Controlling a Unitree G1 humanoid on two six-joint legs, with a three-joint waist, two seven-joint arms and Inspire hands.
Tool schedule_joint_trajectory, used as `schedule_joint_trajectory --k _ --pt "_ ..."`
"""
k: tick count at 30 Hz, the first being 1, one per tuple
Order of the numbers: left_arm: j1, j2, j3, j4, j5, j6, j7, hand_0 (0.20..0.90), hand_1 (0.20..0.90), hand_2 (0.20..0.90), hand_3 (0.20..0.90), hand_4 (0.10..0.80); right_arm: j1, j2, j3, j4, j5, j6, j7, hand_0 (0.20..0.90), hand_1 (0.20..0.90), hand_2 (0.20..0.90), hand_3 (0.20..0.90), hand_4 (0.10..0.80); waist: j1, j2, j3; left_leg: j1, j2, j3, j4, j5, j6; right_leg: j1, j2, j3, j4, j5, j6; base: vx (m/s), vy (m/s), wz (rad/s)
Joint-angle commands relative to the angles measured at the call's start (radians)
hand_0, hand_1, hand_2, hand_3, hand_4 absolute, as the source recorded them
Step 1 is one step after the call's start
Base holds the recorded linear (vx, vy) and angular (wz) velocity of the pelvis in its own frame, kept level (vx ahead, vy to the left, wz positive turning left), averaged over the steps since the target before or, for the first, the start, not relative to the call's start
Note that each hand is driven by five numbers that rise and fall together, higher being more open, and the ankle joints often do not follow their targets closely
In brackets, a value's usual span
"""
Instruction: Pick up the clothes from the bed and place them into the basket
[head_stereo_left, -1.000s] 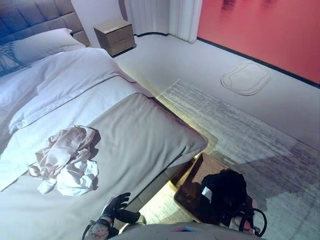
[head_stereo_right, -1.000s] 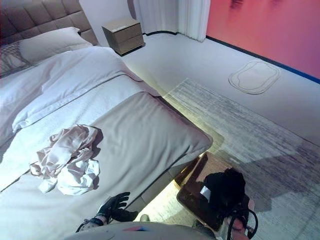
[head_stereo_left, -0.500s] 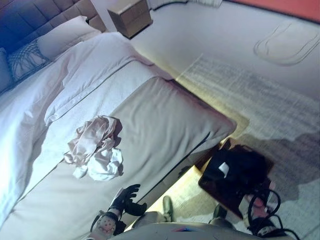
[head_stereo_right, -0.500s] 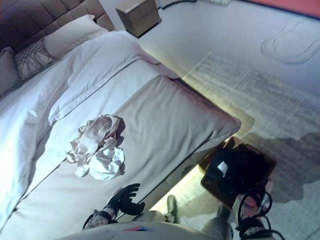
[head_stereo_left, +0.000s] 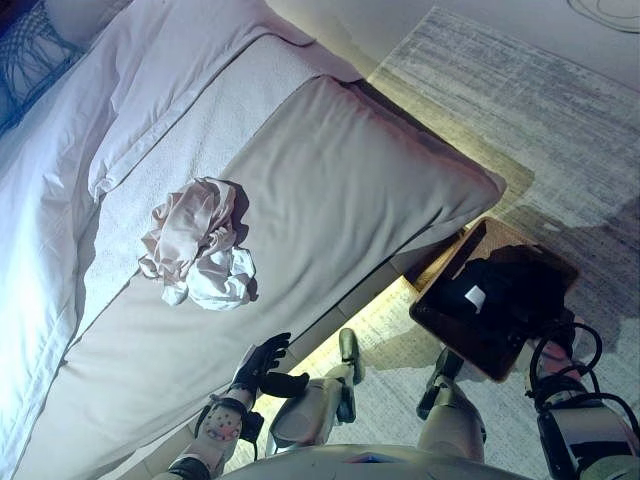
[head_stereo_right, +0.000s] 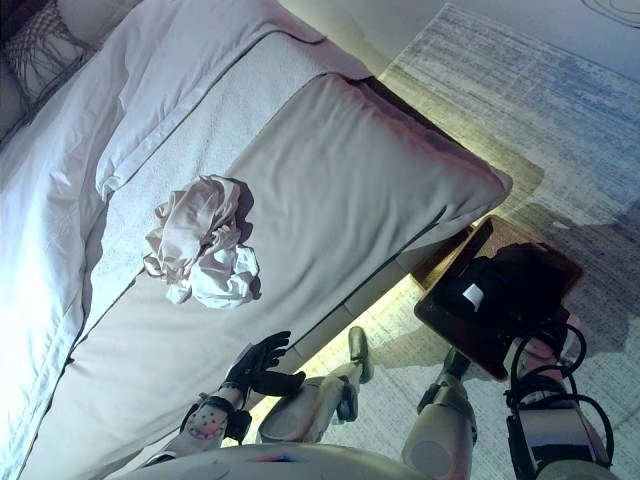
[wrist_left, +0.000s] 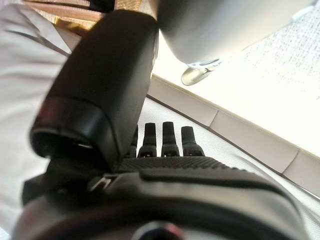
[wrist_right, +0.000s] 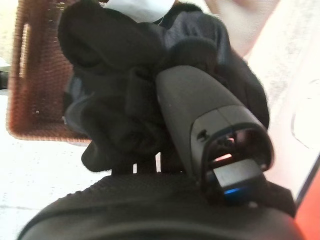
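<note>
I am seeing no writing, number or sign that I can read; a white tag (head_stereo_left: 474, 297) is showing on the dark garment (head_stereo_left: 505, 290) in the basket (head_stereo_left: 452, 335), its print illegible.

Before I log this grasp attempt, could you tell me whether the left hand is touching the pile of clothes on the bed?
Apart. The left eye view shows bare bedcover between the left hand and the pile of clothes.

The left hand (head_stereo_left: 262, 365) is dark, with a row of ribbed black fingers (wrist_left: 171, 139) and a thick smooth thumb. The right hand (wrist_right: 210, 135) has the same black shell, on a silver-grey arm.
</note>
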Motion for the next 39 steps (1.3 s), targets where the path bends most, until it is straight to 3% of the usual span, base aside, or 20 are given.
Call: schedule_joint_trajectory --k 1,6,15,18,19,22,28,30,32,33,34,36,37,38,39 --pt "0.008 0.067 -0.029 -0.022 -0.030 -0.027 0.009 0.900 0.900 0.900 0.900 0.800 -0.067 -0.038 0.013 0.008 0.000 -0.031 -0.006 0.900 0.900 0.900 0.900 0.800 0.014 -0.032 -0.021 -0.032 -0.049 0.012 -0.036 0.022 -0.012 0.043 -0.039 0.026 -0.001 0.026 0.020 0.033 0.021 0.07" --pt "0.019 0.065 -0.020 -0.030 -0.033 -0.014 0.005 0.900 0.900 0.900 0.900 0.800 -0.014 0.002 0.015 -0.003 -0.031 -0.008 0.006 0.900 0.900 0.900 0.900 0.800 0.010 -0.048 -0.045 0.001 -0.044 0.021 -0.043 0.012 -0.012 0.085 -0.035 0.021 -0.019 0.021 0.023 0.040 0.013 0.03" --pt "0.038 0.056 0.009 -0.003 0.010 0.004 0.014 0.900 0.900 0.900 0.900 0.800 0.162 0.181 0.080 0.015 -0.102 -0.061 0.057 0.900 0.900 0.900 0.900 0.800 0.020 -0.132 -0.105 0.070 -0.013 0.018 -0.046 -0.008 -0.013 0.184 -0.008 0.004 -0.078 0.037 0.023 0.075 -0.073 0.03" --pt "0.042 0.054 0.023 0.015 0.026 0.015 0.017 0.900 0.900 0.900 0.900 0.800 0.193 0.213 0.110 0.003 -0.148 -0.102 0.126 0.900 0.900 0.900 0.900 0.800 0.026 -0.154 -0.121 0.088 -0.004 0.005 -0.050 -0.012 -0.014 0.209 0.002 0.000 -0.085 0.036 0.020 0.094 -0.044 0.00" --pt "0.046 0.054 0.029 0.023 0.036 0.019 0.014 0.900 0.900 0.900 0.900 0.800 0.208 0.226 0.141 -0.029 -0.208 -0.140 0.135 0.900 0.900 0.900 0.900 0.800 0.029 -0.165 -0.129 0.098 -0.002 -0.002 -0.050 -0.014 -0.015 0.223 0.006 -0.002 -0.087 0.034 0.019 0.135 -0.017 0.04" --pt "0.059 0.052 0.045 0.043 0.051 0.031 0.018 0.900 0.900 0.900 0.900 0.800 0.241 0.237 0.206 -0.181 -0.258 -0.133 0.131 0.900 0.900 0.900 0.900 0.800 0.032 -0.190 -0.155 0.125 -0.001 -0.018 -0.049 -0.022 -0.012 0.250 0.014 -0.001 -0.084 0.027 0.017 0.177 0.025 0.12" --pt "0.067 0.064 0.088 0.087 0.051 0.045 0.013 0.900 0.900 0.900 0.900 0.800 0.264 0.228 0.264 -0.402 -0.303 -0.127 0.183 0.900 0.900 0.900 0.900 0.800 0.058 -0.228 -0.192 0.177 -0.016 -0.065 -0.039 -0.040 0.009 0.302 0.013 0.003 -0.041 0.004 0.017 0.188 0.058 0.10" --pt "0.066 0.075 0.107 0.093 0.054 0.046 0.007 0.900 0.900 0.900 0.900 0.800 0.246 0.225 0.272 -0.453 -0.304 -0.103 0.201 0.900 0.900 0.900 0.900 0.800 0.076 -0.245 -0.201 0.194 -0.044 -0.093 -0.036 -0.050 0.031 0.306 -0.004 0.014 0.022 0.021 0.026 0.174 0.130 0.27" --pt "0.065 0.081 0.117 0.093 0.055 0.041 0.012 0.900 0.900 0.900 0.900 0.800 0.232 0.225 0.274 -0.460 -0.308 -0.094 0.216 0.900 0.900 0.900 0.900 0.800 0.086 -0.255 -0.203 0.200 -0.065 -0.109 -0.033 -0.055 0.049 0.300 -0.021 0.029 0.089 0.047 0.034 0.162 0.218 0.36" --pt "0.058 0.097 0.132 0.075 0.073 0.046 -0.003 0.900 0.900 0.900 0.900 0.800 0.206 0.218 0.274 -0.461 -0.329 -0.082 0.217 0.900 0.900 0.900 0.900 0.800 0.097 -0.254 -0.201 0.201 -0.091 -0.136 -0.013 -0.063 0.087 0.237 -0.070 0.087 0.307 0.119 0.050 0.189 0.308 0.63" --pt "0.055 0.105 0.131 0.065 0.088 0.047 -0.008 0.900 0.900 0.900 0.900 0.800 0.196 0.206 0.269 -0.454 -0.318 -0.079 0.220 0.900 0.900 0.900 0.900 0.800 0.099 -0.246 -0.197 0.201 -0.093 -0.150 -0.002 -0.066 0.103 0.199 -0.079 0.127 0.416 0.145 0.051 0.209 0.319 0.89" --pt "0.051 0.118 0.121 0.052 0.084 0.073 -0.001 0.900 0.900 0.900 0.900 0.800 0.181 0.188 0.254 -0.439 -0.293 -0.076 0.224 0.900 0.900 0.900 0.900 0.800 0.091 -0.238 -0.188 0.205 -0.095 -0.178 0.003 -0.070 0.121 0.146 -0.050 0.215 0.521 0.165 0.042 0.144 0.068 1.06" --pt "0.042 0.127 0.108 0.057 0.078 0.094 0.012 0.900 0.900 0.900 0.900 0.800 0.175 0.173 0.241 -0.418 -0.273 -0.078 0.217 0.900 0.900 0.900 0.900 0.800 0.069 -0.242 -0.181 0.216 -0.101 -0.222 -0.003 -0.073 0.126 0.108 0.020 0.283 0.485 0.162 0.027 0.128 -0.058 0.91" --pt "0.040 0.128 0.108 0.058 0.078 0.097 0.013 0.900 0.900 0.900 0.900 0.800 0.173 0.171 0.239 -0.415 -0.272 -0.079 0.217 0.900 0.900 0.900 0.900 0.800 0.065 -0.241 -0.183 0.213 -0.099 -0.229 -0.004 -0.071 0.126 0.104 0.033 0.287 0.469 0.167 0.024 0.200 -0.140 1.06" --pt "0.030 0.139 0.110 0.066 0.090 0.116 0.018 0.900 0.900 0.900 0.900 0.800 0.169 0.157 0.231 -0.405 -0.278 -0.078 0.220 0.900 0.900 0.900 0.900 0.800 0.048 -0.251 -0.180 0.222 -0.103 -0.261 -0.009 -0.073 0.123 0.095 0.074 0.317 0.407 0.150 0.014 0.199 -0.176 1.32"
